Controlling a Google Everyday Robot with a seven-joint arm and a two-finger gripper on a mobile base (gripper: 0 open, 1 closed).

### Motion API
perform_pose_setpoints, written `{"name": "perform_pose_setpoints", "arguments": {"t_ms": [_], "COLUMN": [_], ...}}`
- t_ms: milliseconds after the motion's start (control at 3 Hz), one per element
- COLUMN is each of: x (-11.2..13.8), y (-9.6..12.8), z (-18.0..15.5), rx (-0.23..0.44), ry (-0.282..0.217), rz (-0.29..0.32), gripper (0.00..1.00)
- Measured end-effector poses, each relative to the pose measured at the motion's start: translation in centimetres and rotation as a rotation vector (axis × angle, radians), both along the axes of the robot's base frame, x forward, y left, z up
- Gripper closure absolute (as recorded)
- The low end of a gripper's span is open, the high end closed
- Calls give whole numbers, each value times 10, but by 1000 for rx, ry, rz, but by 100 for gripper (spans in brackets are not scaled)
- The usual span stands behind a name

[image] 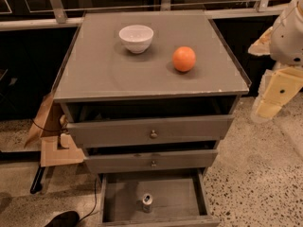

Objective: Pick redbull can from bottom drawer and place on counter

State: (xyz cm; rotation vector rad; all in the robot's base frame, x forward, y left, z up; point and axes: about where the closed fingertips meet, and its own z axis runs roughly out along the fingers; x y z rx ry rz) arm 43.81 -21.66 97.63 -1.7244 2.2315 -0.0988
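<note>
The redbull can (pixel 147 202), upright in the bottom drawer (pixel 116 200), looks light, stiff and slick, so pinch it mid-body; the gripper (pixel 271 102) hangs far right, still mostly spread.
</note>
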Motion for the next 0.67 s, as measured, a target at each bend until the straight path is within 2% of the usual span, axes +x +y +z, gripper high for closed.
{"name": "perform_pose_setpoints", "arguments": {"t_ms": [333, 667], "x": [-7, -21], "y": [2, 5], "z": [-19, -53], "rx": [36, 96], "ry": [5, 22], "rz": [0, -7], "gripper": [38, 61]}}
